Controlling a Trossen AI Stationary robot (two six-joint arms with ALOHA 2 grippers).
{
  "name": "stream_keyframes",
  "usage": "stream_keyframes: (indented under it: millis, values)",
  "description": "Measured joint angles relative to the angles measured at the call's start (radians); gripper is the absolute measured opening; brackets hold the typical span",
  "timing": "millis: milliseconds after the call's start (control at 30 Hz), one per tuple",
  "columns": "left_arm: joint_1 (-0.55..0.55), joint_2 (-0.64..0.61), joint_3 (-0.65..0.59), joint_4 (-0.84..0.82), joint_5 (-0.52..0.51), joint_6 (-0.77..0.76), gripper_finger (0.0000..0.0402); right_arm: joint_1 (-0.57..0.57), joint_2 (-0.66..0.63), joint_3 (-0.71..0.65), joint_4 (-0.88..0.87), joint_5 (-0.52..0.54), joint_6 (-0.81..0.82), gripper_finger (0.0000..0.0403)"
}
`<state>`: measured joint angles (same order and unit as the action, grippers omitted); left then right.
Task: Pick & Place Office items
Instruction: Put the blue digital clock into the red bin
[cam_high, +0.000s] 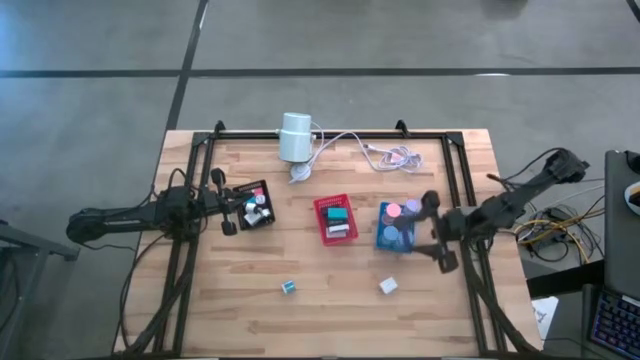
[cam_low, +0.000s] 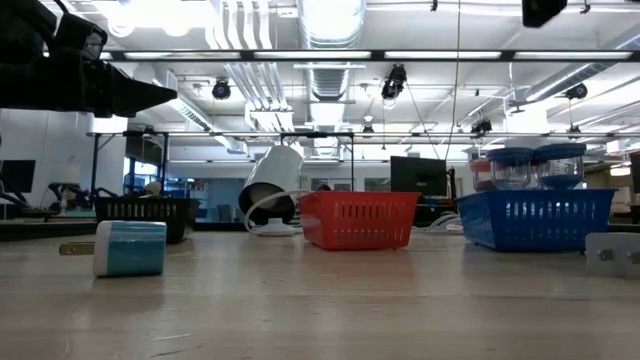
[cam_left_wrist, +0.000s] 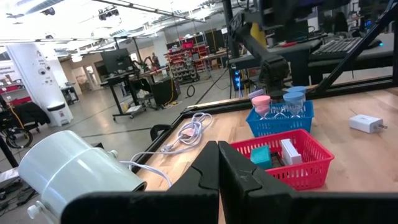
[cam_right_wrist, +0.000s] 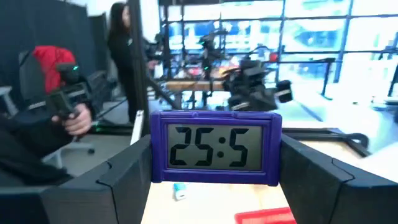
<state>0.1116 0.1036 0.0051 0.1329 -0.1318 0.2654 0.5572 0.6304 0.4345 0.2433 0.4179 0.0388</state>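
We read this as a robotics lab | exposed ceiling ducts (cam_low: 330, 30) and strip lights overhead | polished concrete floor (cam_high: 90, 120) | workbenches, monitors (cam_left_wrist: 117, 61) and red-stocked racks (cam_left_wrist: 186, 62) behind our wooden tabletop (cam_high: 330, 310)

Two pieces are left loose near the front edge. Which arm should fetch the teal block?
Left. The teal block lies nearer the left gripper, whose shut fingers hold nothing. The right gripper, by the blue tray, is clamped on a clock.
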Motion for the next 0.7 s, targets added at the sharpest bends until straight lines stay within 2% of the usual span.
stream_keyframes:
  millis: [267,500,700]
  values:
    - [0.000,0.000,0.000,-0.008,0.000,-0.008,0.0000,-0.034,-0.213,-0.130,0.000,0.019,-0.040,0.0280]
    - [0.000,0.000,0.000,-0.010,0.000,-0.008,0.0000,-0.033,-0.316,-0.191,0.008,0.037,-0.102,0.0280]
    - [0.000,0.000,0.000,-0.010,0.000,0.000,0.0000,-0.046,-0.394,-0.244,0.086,0.038,-0.153,0.0280]
